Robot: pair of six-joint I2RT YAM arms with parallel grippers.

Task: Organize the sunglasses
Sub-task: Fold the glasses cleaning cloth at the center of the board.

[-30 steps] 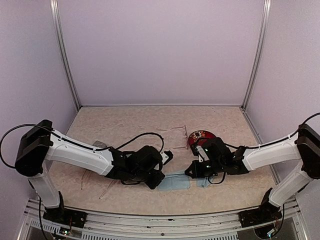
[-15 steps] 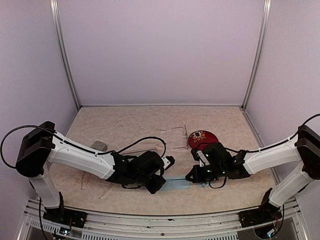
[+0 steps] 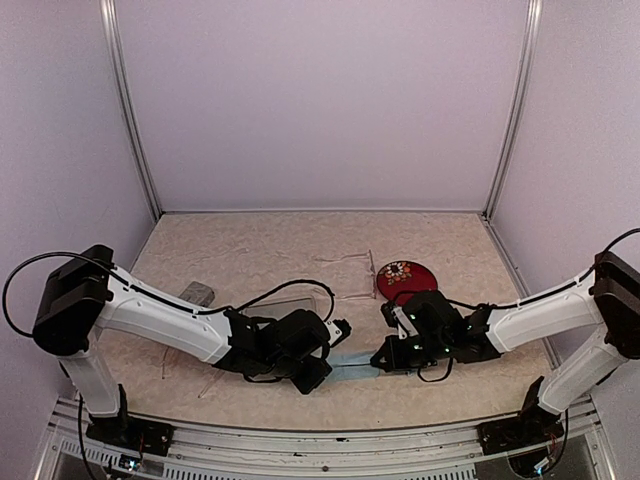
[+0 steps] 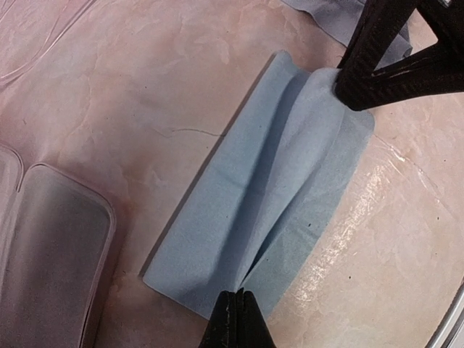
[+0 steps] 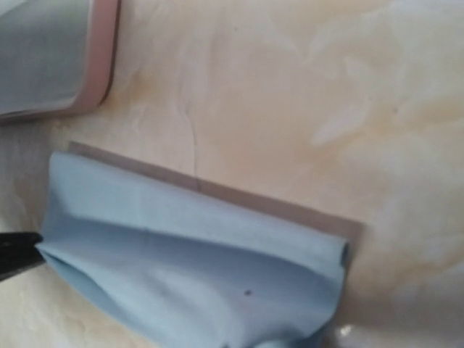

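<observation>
1. Tension runs along the light-blue cloth [image 4: 275,188]. The left gripper [image 4: 235,308] has its tips pressed together and nips the near edge at the bottom of the left wrist view. The right gripper [image 4: 355,87] is likewise closed to a point on the far corner at upper right. Holding both ends, I judge, lets the pair fold or carry the cloth flat.
2. It looks soft and matte, with one long crease down its middle and a rolled edge in the right wrist view.
3. An oblong case [image 4: 51,254] at lower left has a translucent grey lid and a rounded pink rim. It lies near the cloth but apart from it on the glossy, marbled beige table [image 4: 145,94].
4. The sunglasses [image 3: 358,265] are thin and nearly see-through. One pair lies mid-frame in the top view, just left of a red flowered disc [image 3: 405,278] and well apart from both claws. The second pair is too faint to place.
</observation>
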